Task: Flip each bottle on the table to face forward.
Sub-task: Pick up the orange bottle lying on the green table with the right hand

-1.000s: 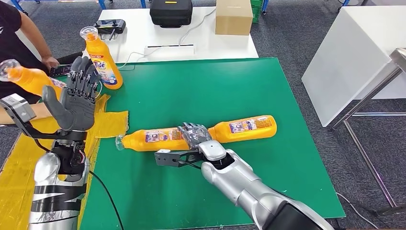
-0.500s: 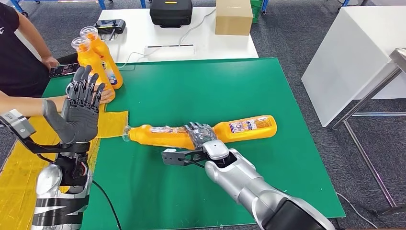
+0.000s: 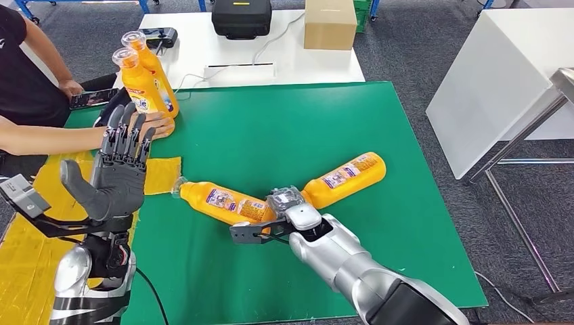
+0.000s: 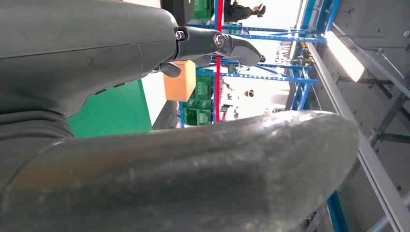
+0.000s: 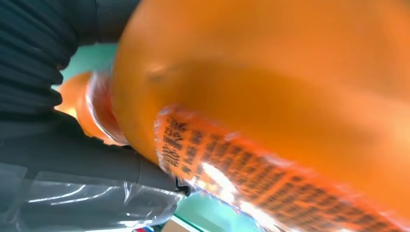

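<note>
Two orange bottles lie on the green mat [image 3: 379,223] near its middle, meeting in a shallow V at the right hand [image 3: 288,203]. The near bottle [image 3: 223,202] points its cap toward the yellow sheet [image 3: 161,175]; the far bottle [image 3: 345,177] angles away to the right. The right hand is set over the spot where the two bottles meet. Its fingers are seen draped on the near bottle's base end, but whether that bottle is truly gripped or just pressed cannot be told. In the right wrist view an orange body with a printed label [image 5: 270,111] is pressed close against the hand.

The left hand [image 3: 116,175] is raised over the mat's left edge, fingers spread, nothing held. Behind it, two upright bottles [image 3: 145,84] stand at the far left corner, and a person's hand [image 3: 157,126] rests at their base.

Step in hand, as judged: the near bottle is being turned by the right hand, with neither lying bottle yet set facing forward. The next move calls for a firm hold on the body, a roll until the front label is up or forward, and clearance from the far bottle, which is touching or nearly so and could be knocked.
</note>
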`<state>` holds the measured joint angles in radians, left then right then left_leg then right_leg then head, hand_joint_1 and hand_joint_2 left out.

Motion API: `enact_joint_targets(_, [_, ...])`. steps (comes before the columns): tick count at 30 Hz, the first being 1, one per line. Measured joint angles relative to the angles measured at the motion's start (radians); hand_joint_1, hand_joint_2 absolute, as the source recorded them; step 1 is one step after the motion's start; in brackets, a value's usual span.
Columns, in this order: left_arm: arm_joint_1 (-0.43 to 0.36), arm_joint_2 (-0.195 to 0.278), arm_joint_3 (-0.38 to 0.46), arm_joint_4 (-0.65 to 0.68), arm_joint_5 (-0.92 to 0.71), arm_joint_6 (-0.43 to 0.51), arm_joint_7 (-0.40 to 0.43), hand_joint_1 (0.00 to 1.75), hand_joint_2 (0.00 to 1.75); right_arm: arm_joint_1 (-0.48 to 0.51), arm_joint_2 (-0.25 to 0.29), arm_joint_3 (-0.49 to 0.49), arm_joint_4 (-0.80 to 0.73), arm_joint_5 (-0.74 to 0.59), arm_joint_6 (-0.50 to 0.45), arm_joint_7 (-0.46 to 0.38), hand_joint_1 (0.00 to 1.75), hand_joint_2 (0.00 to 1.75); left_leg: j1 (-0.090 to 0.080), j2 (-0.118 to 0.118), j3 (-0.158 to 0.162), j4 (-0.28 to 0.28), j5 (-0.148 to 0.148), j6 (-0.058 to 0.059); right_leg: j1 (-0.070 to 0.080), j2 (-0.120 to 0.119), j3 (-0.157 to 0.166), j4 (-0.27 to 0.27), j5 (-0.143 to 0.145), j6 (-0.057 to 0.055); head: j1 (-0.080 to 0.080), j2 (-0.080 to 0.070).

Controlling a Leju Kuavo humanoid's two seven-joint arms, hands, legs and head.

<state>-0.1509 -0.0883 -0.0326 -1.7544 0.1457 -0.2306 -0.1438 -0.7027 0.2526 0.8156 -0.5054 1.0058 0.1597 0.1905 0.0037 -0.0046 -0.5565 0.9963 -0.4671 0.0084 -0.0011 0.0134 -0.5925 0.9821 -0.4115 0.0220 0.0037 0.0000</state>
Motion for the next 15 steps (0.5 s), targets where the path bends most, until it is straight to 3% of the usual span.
enact_joint_targets(4, [0.006, -0.001, -0.001, -0.004, 0.000, 0.000, -0.001, 0.00, 0.00, -0.001, 0.004, 0.000, 0.005, 0.002, -0.003, 0.000, 0.04, 1.75, 0.000, 0.000, 0.001, 0.000, 0.000, 0.000, 0.000, 0.000, 0.000, 0.000, 0.000, 0.000, 0.000, 0.000])
enact_joint_targets(5, [0.007, -0.001, -0.001, -0.004, 0.000, 0.000, -0.001, 0.00, 0.00, -0.001, 0.005, 0.000, 0.006, 0.002, -0.005, 0.003, 0.00, 1.75, 0.000, 0.000, 0.001, 0.000, 0.000, 0.000, 0.000, 0.000, 0.001, 0.000, 0.000, 0.000, 0.000, 0.000])
enact_joint_targets(9, [0.008, -0.006, -0.001, -0.004, 0.000, -0.006, -0.004, 0.00, 0.00, -0.001, 0.004, 0.000, 0.008, 0.008, -0.025, 0.021, 0.00, 0.00, 0.000, 0.000, 0.001, 0.000, 0.000, 0.000, 0.000, 0.000, 0.001, 0.000, 0.000, 0.000, 0.000, 0.000])
enact_joint_targets(15, [0.008, -0.011, -0.001, -0.004, 0.000, -0.014, -0.007, 0.00, 0.00, -0.002, 0.001, -0.001, 0.007, 0.054, -0.045, 0.044, 0.00, 0.00, 0.000, 0.000, 0.001, 0.000, 0.000, 0.000, 0.000, 0.000, 0.001, 0.000, 0.000, 0.000, 0.000, 0.000])
